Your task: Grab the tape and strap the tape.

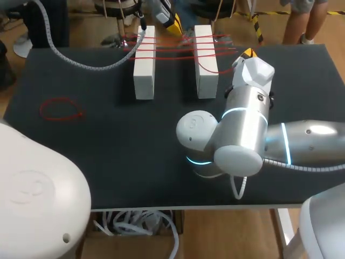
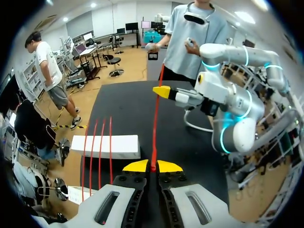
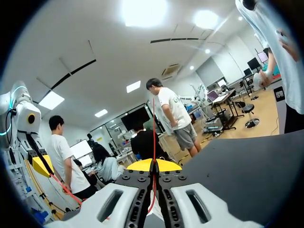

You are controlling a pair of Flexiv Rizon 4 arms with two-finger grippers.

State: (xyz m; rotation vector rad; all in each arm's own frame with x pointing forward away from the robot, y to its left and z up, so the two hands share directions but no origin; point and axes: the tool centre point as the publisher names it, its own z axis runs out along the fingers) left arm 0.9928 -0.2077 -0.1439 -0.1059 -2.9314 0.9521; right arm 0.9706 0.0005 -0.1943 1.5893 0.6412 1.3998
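Observation:
Two white blocks (image 1: 144,70) (image 1: 206,65) stand at the table's far side, with several red bands (image 1: 172,47) stretched across them. My left gripper (image 2: 153,166) is shut on one end of another red band (image 2: 156,118), which runs taut ahead to my right gripper (image 2: 164,91). My right gripper (image 3: 153,165) is also shut on this band (image 3: 153,128). From above, my right gripper (image 1: 248,53) hovers just right of the right block and my left gripper (image 1: 173,22) sits behind the blocks. Beside my left gripper lies a block (image 2: 107,146) crossed by bands.
A loose red band (image 1: 60,109) lies on the black table (image 1: 108,162) at the left. My right arm's elbow (image 1: 237,140) hangs over the table's front right. A cable (image 1: 86,63) of my left arm sags over the far left.

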